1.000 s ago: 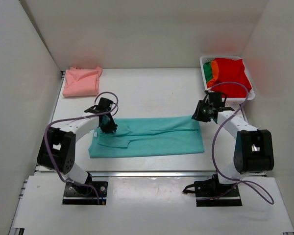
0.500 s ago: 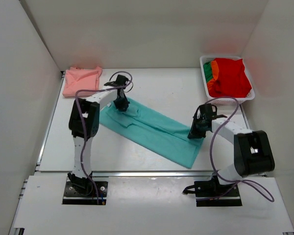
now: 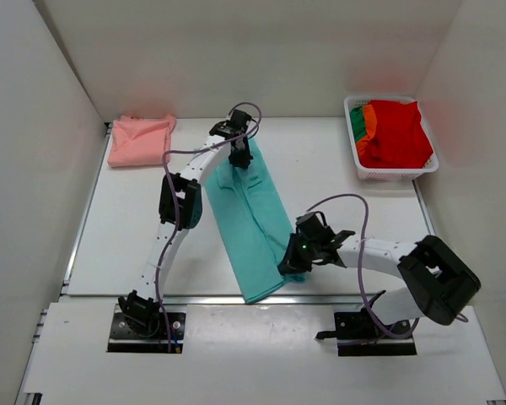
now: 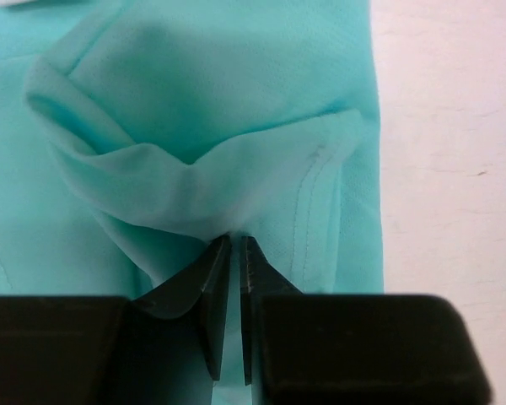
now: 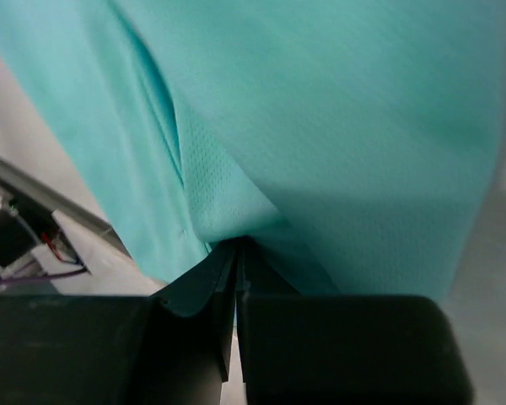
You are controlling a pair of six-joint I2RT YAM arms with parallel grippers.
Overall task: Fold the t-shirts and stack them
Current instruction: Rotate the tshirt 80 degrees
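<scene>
We see the teal t-shirt (image 3: 251,221) lying on the white tabletop (image 3: 346,181) as a long narrow strip. It runs from the far middle down to the near edge, a little slanted. The left fingers (image 3: 239,157) are clenched on its far end. In the left wrist view the two black tips stand almost together, and a raised fold of cloth with a stitched hem is pinched between them. The right fingers (image 3: 294,259) grasp the right border of the strip, close to its near end. In the right wrist view the cloth is drawn into the closed tips and hangs in a soft crease.

The salmon pink t-shirt (image 3: 140,140) lies folded in the far left corner, well apart from the teal one. At the far right stands a white basket (image 3: 351,108). It holds the red t-shirt (image 3: 398,133), with the green t-shirt (image 3: 358,126) and a little orange cloth beside it.
</scene>
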